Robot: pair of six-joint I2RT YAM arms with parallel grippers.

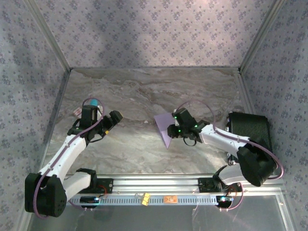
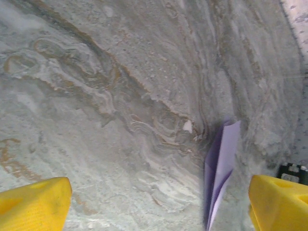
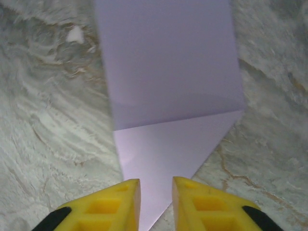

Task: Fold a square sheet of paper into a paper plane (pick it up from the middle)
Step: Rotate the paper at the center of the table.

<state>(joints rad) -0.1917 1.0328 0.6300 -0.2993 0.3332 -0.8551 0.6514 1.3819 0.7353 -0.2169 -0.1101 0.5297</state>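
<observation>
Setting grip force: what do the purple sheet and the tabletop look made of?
Purple sheet: thin matte paper, judging by its sharp crease and lack of glare. Tabletop: marble-patterned surface with grey-brown veining and a faint sheen; I cannot tell whether it is real stone or printed laminate.

The left arm [image 1: 67, 154] reaches forward and bends right at the wrist, its left end effector [image 1: 114, 120] raised with yellow fingers [image 2: 33, 202] spread wide, while the right arm [image 1: 226, 139] stretches leftward, the right end effector [image 1: 173, 130] tilted down with its fingers [image 3: 120, 207] nearly together, a narrow gap between them.
</observation>
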